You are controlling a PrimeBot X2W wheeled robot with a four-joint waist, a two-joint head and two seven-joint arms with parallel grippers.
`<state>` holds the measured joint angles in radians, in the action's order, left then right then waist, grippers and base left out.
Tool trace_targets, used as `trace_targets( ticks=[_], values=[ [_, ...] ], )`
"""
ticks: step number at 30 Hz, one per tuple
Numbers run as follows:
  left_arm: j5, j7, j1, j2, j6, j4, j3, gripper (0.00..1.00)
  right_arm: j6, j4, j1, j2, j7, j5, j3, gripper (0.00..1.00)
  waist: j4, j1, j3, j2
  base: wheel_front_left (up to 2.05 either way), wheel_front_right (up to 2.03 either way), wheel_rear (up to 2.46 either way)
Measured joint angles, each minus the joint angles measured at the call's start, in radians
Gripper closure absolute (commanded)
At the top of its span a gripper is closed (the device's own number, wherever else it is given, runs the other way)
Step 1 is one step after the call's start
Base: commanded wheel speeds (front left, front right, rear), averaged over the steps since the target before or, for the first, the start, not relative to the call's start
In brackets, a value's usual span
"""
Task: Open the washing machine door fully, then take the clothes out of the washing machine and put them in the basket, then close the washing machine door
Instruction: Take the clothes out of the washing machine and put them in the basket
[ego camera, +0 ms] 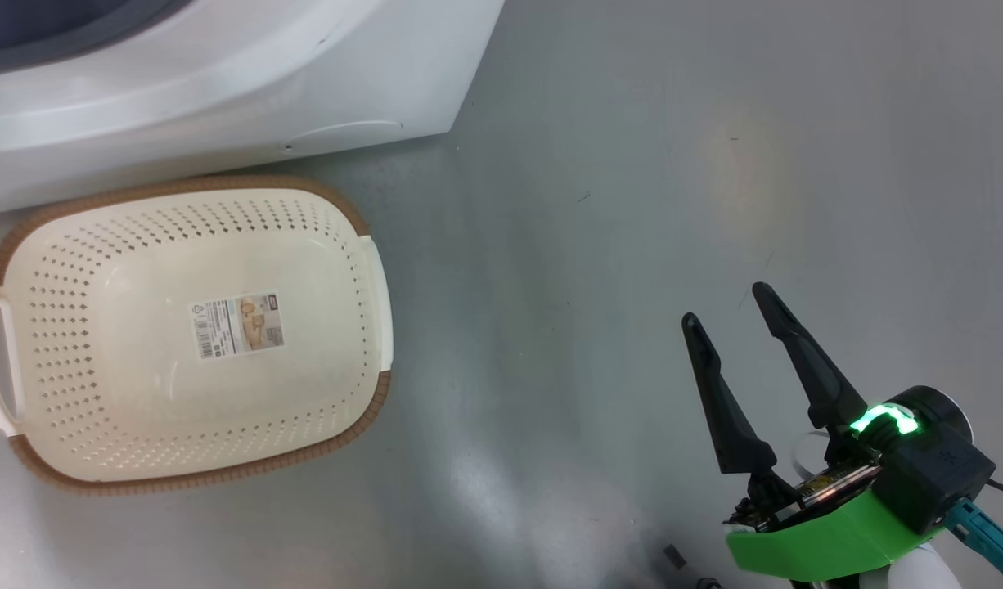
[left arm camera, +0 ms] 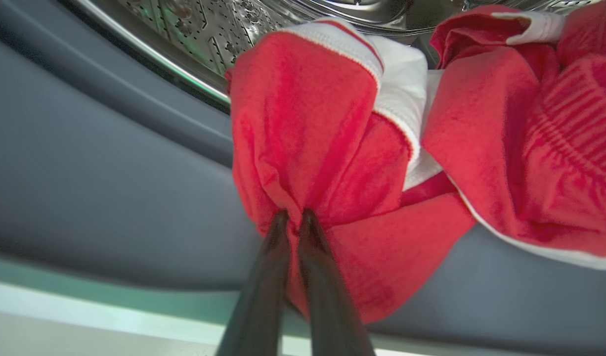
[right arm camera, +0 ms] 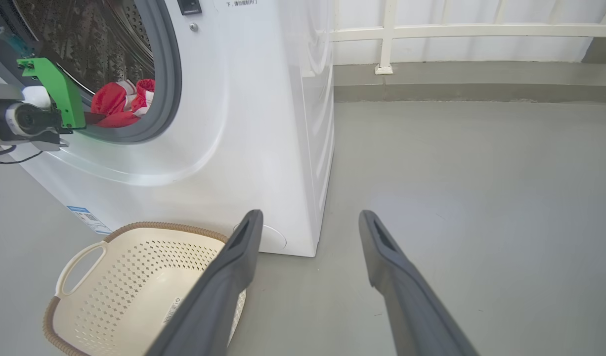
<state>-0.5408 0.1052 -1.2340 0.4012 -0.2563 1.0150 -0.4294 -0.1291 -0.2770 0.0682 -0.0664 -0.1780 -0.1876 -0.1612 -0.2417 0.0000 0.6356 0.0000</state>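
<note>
Left wrist view: left hand (left arm camera: 293, 217) pinching fold of red clothes (left arm camera: 308, 128).

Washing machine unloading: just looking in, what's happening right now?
The left gripper is shut on a fold of the red clothes at the mouth of the washing machine, over the grey door seal. The right gripper hangs open above the floor, holding nothing. The basket sits in front of the machine with no clothes in it yet.
</note>
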Motion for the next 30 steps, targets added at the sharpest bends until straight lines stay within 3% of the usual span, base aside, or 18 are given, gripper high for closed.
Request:
trace_targets(
  ticks=[16, 30],
  values=[
    [-0.068, -0.142, 0.057, -0.026, 0.024, -0.097, 0.044, 1.0, 0.0, 0.006, 0.015, 0.0, -0.006, 0.0, 0.006, 0.0, 0.033, 0.0, 0.005, 0.0, 0.0, 0.0, 0.0],
    [-0.071, -0.331, 0.158, -0.007, 0.023, -0.347, 0.081, 1.0, 0.0, 0.0, 0.014, 0.001, -0.005, 0.002, 0.018, 0.0, 0.067, 0.0, -0.004, 0.0, 0.0, 0.0, 0.0]
  ],
)
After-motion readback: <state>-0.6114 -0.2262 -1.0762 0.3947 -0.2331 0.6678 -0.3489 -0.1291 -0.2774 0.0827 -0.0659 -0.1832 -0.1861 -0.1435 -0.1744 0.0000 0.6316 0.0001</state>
